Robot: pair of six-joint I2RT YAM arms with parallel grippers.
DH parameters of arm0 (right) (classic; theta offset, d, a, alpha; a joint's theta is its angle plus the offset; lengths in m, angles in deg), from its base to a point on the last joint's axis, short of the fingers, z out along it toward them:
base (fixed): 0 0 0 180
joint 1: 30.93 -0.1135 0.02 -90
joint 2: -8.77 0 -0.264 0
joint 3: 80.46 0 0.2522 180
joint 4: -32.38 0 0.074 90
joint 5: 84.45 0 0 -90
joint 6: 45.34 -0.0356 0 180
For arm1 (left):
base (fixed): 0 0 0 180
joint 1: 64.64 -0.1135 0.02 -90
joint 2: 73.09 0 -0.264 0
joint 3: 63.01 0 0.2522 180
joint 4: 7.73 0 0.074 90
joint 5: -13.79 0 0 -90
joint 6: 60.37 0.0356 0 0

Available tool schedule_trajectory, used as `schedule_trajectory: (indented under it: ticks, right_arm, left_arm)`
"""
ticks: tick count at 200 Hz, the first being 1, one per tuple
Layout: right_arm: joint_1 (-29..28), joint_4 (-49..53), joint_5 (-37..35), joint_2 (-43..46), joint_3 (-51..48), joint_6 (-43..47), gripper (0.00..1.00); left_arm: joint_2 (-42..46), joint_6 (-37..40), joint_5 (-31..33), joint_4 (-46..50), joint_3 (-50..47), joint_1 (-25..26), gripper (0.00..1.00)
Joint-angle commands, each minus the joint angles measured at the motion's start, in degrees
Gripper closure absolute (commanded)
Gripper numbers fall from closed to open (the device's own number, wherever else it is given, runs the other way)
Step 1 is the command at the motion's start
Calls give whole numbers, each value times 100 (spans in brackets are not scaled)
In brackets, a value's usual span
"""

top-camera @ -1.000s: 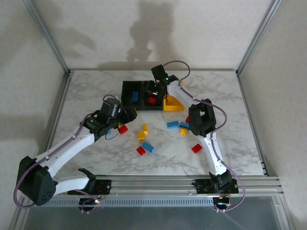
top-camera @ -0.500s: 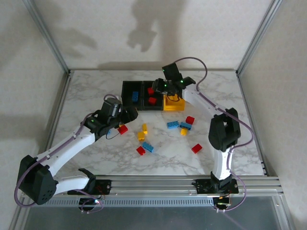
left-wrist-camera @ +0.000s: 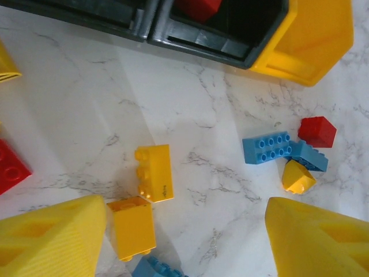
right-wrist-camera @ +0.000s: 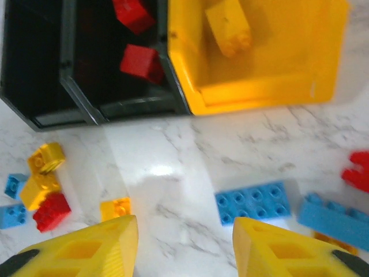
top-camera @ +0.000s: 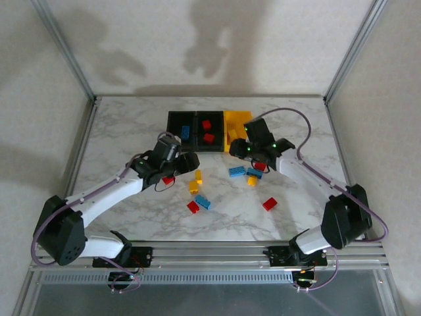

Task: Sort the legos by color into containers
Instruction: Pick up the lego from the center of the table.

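1. Yellow brick (left-wrist-camera: 154,172) lies loose on tabletop (left-wrist-camera: 75,104) below spread, empty left hand (left-wrist-camera: 184,231); best centre it squarely before pinching.
2. Right hand (right-wrist-camera: 184,242) spread, empty, near blue brick (right-wrist-camera: 252,202); yellow bin (right-wrist-camera: 259,98) just beyond.

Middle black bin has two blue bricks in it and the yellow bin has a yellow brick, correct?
Not quite. The bricks in the middle black bin are red, not blue, as the right wrist view shows. There are two of them, and the yellow bin does hold a yellow brick.
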Motion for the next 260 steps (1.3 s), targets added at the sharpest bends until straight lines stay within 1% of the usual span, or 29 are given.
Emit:
schedule_trajectory:
  ticks: [1, 17, 51, 62, 69, 97, 120, 158, 179, 194, 225, 234, 245, 260]
  right_arm:
    - [2, 201, -287, 532, -537, -247, 52]
    - [1, 256, -310, 871, -901, -392, 52]
    - [-1, 310, -263, 1462, -1448, -667, 53]
    - [2, 314, -263, 1656, -1582, -742, 53]
    - [-3, 315, -265, 1758, -1664, -769, 53]
    - [0, 323, -329, 2199, -2128, -991, 54]
    - [1, 293, -283, 2434, -2501, -1168, 54]
    - [-4, 131, -210, 2397, -2649, -1233, 54]
    - [-3, 69, -167, 2217, -2552, -1177, 54]
    - [1, 19, -140, 2101, -2501, -1134, 54]
    - [-3, -43, -99, 1910, -2414, -1084, 54]
    - [1, -54, -96, 1878, -2396, -1080, 54]
    - [-4, -57, -97, 1858, -2371, -1064, 54]
    - [1, -61, -109, 1837, -2350, -1046, 54]
  left_arm:
    - [-297, 118, 51, 107, 358, 140, 32]
    - [-571, 130, 194, 300, 456, 175, 36]
    - [-1149, 92, 595, 596, 621, 288, 37]
    - [-1347, 92, 668, 595, 658, 305, 44]
    - [-1489, 104, 690, 581, 697, 307, 46]
    - [-2084, 192, 786, 691, 991, 307, 45]
    - [-2414, 253, 866, 733, 1170, 309, 42]
    - [-2821, 320, 865, 734, 1392, 349, 42]
    - [-2958, 320, 803, 701, 1465, 401, 50]
    - [-3031, 327, 779, 734, 1550, 446, 53]
    - [-3056, 364, 791, 882, 1721, 517, 54]
    - [-3063, 388, 792, 897, 1738, 535, 60]
    - [-3085, 406, 818, 945, 1757, 536, 62]
    - [-3100, 433, 834, 976, 1790, 536, 69]
